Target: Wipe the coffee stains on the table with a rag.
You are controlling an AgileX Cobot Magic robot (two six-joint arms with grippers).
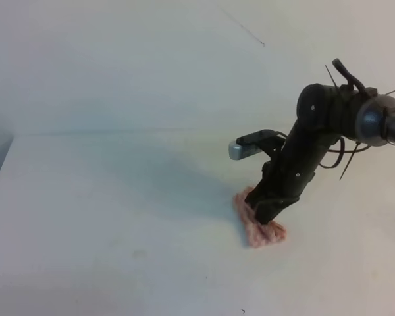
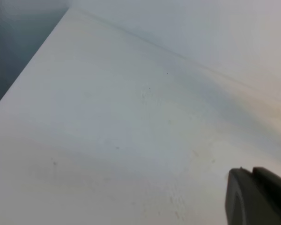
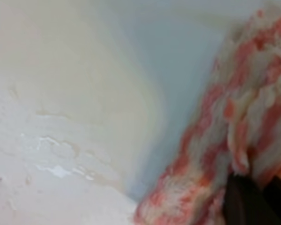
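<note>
No brand, label or writing can be read in any view. In the high view the right gripper stands right of centre, tilted down onto the rag, its jaws closed tight on the cloth and pressing it to the table. The rag is a pink and white bunch lying just below the middle of the frame. The right wrist view shows it filling the right edge, with a tan, wet-looking stain spread across the left half, just beside the cloth. The left gripper shows only as a dark tip at the lower right of its own view, over bare table; whether it is open or closed cannot be told.
</note>
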